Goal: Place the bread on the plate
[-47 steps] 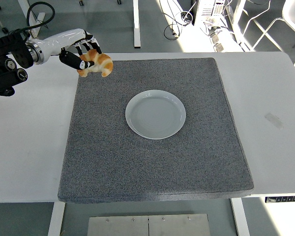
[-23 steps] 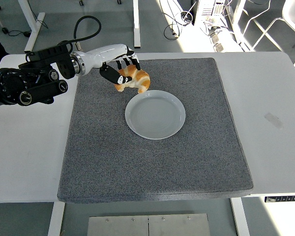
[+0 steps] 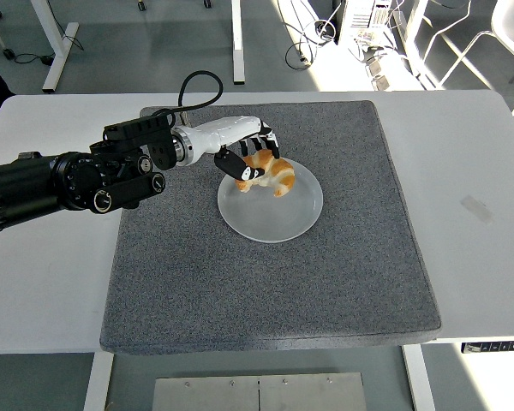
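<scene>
The bread, a golden, curved, glossy-crusted piece like a croissant, sits in my left hand, my fingers curled around its left end, gripping it. It is over the far part of the plate, whether touching the surface or just above it I cannot tell. The plate is round, smooth and pale with a shallow raised rim, and its near half lies bare. It rests on a square grey mat with a coarse, speckled, felt-like texture and rounded corners; the mat is open on every side of the plate, most widely toward the bench's near edge. The white bench shows smooth strips to the left and right of the mat. Half a second ago I held the bread over the mat just off the plate's far-left rim; now it has come in over the plate, and my arm reaches further across the mat from the left edge.
</scene>
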`<state>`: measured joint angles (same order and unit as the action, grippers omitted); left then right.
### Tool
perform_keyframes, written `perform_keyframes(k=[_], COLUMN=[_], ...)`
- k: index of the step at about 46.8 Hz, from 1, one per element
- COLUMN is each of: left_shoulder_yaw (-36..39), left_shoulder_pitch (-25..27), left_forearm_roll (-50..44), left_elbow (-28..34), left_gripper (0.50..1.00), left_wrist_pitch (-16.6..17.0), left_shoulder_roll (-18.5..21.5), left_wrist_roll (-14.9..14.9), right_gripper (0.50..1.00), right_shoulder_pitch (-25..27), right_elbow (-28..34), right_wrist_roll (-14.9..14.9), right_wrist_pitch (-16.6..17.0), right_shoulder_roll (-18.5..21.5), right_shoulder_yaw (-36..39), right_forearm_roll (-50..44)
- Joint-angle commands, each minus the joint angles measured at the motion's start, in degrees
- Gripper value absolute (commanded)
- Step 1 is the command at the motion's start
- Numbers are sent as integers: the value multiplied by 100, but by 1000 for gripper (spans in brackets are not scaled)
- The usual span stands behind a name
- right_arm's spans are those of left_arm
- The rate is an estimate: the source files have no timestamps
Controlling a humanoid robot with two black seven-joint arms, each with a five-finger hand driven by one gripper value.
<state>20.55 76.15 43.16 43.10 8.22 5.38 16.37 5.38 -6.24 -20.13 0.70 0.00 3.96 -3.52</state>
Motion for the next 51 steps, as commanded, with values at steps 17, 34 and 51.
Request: perform_keyframes(k=[17,34,51], left_shoulder_yaw=[116,178,-1113], left_shoulder_pitch=[-118,-197,-39], left_forearm_roll=[8,61,-607], left_elbow=[-100,-91,-100], left_gripper=[552,899,968], left_wrist_pitch=[4,-14,-40], left_shoulder_roll=[-107,-90,367], left_wrist_roll=[-2,7,7], right_gripper=[1000,1000,1000], right_shoulder_pitch=[-1,-1,-1], right_elbow=[0,0,0], right_wrist_roll=[0,0,0], right_wrist_pitch=[0,0,0], right_shoulder_roll=[0,0,0], right_shoulder_yaw=[0,0,0], right_forearm_roll=[0,0,0])
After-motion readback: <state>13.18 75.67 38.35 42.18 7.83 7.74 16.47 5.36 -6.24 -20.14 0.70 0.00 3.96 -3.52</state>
